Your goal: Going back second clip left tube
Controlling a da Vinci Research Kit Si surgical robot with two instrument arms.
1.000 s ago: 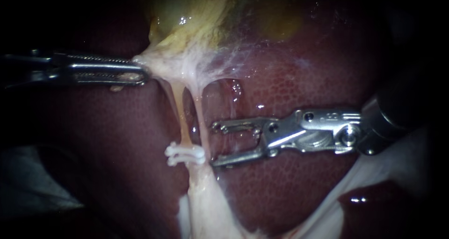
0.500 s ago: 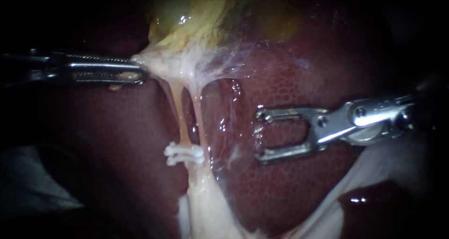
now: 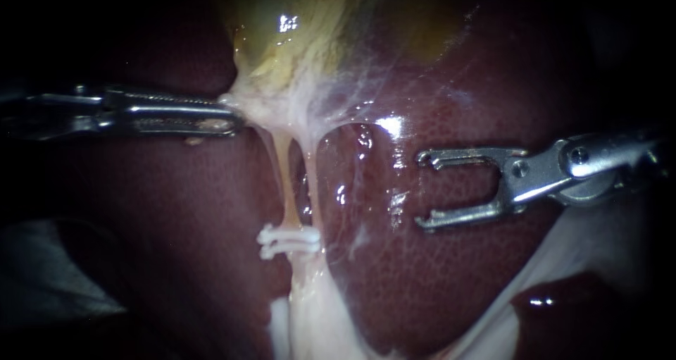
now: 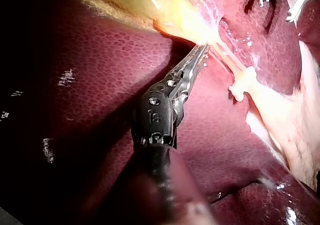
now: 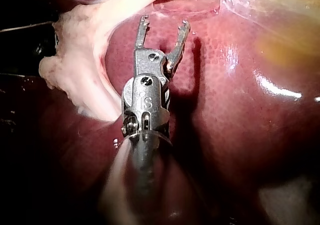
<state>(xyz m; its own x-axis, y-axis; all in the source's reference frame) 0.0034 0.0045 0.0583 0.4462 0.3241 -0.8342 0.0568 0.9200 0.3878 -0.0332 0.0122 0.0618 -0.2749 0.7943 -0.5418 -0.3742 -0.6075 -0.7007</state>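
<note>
Jaws of left instrument (image 3: 232,124) clenched on pale tissue (image 3: 282,110) just below gallbladder (image 3: 282,36). Right instrument (image 3: 422,189) jaws released, wide apart and empty, over liver (image 3: 436,282), right of left tube (image 3: 284,184). White clip (image 3: 289,241) sits across the tube's near end, apart from both instruments.

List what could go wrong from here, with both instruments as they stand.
1. The left instrument has its jaws shut on pale tissue under the gallbladder, holding the thin tubes taut; more pull might tear them or loosen the clip.
2. The right instrument has open jaws that appear close over the liver; a dip could scrape it.
</note>
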